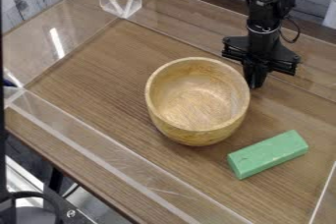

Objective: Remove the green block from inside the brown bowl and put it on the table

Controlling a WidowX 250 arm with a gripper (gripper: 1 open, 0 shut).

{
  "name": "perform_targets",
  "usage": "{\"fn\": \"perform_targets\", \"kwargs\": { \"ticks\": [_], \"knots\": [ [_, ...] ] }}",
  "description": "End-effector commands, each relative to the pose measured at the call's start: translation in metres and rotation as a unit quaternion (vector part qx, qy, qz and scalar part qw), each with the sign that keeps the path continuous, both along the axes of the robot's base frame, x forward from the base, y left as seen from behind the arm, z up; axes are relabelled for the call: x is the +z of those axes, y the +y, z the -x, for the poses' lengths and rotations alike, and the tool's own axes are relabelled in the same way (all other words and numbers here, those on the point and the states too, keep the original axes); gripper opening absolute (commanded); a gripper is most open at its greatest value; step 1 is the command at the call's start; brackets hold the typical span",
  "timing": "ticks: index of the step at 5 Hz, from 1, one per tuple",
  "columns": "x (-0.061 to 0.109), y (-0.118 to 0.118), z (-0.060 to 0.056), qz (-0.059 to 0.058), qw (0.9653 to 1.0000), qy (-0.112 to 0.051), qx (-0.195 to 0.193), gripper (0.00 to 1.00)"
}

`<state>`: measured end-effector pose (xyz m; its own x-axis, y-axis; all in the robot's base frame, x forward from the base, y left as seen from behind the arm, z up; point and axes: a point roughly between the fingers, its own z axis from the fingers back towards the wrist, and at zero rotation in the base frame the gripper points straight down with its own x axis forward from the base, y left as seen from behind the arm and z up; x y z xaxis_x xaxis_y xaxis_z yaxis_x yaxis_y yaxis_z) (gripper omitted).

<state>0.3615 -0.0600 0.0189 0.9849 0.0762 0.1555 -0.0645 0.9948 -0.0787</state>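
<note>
Right now the green block (pixel 268 154) lies flat on the tabletop (pixel 118 66), out of the bowl (pixel 197 99) and just beside it toward the near right corner. It sits at a slant, one short end pointing toward the bowl's base and the other toward the right edge. A thin strip of bare wood separates it from the bowl's wall, so the two are not touching.

The bowl stands upright near the middle of the tabletop, its pale inside showing nothing in it. Its thick rim is round and unbroken from this view.

Behind the bowl, to the right, the black arm comes down from the top of the picture and ends in the gripper (pixel 260 79), which points straight down. Its jaws are closed, pressed together into a narrow tip with nothing between them. That tip hangs low by the bowl's far right rim; whether it touches the rim or the wood I cannot tell. A wider black crosspiece sits just above the tip.

Low clear walls (pixel 79 140) edge the tabletop on the left and near sides, catching bright reflections. At the far left corner a small clear bracket (pixel 118 0) stands upright on the wall. Pale planks show beyond the far edge.
</note>
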Motion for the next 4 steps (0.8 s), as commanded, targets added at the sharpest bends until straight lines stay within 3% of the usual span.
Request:
{"fn": "perform_targets", "kwargs": {
  "ticks": [1,3,4],
  "knots": [
    [0.0077,0.0007,-0.001,0.001,0.9998,-0.015,0.014,0.0],
    [0.0083,0.0024,-0.0002,0.0,0.9989,-0.026,0.04,0.0],
    [0.0088,0.0042,-0.0021,0.006,0.9992,-0.025,0.032,0.0]
  ]
}}
